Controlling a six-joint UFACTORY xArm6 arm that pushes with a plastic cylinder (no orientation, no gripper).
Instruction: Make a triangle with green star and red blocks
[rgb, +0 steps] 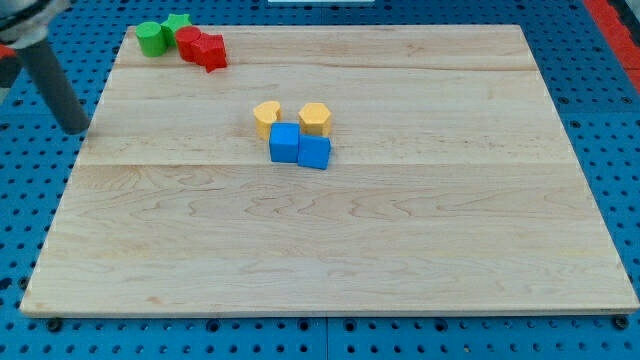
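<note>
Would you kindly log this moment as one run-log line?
my tip: off board's left edge, touching nothing | green star, green cylinder, red blocks: clustered top left | triangle: not formed

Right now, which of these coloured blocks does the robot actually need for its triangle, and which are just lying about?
Needed for the job:
- green star
- two red blocks, beside the star at the view's top left
- my tip, off the board's left edge, away from all blocks

Just lying about:
- green cylinder
- two yellow blocks
- two blue cubes
</note>
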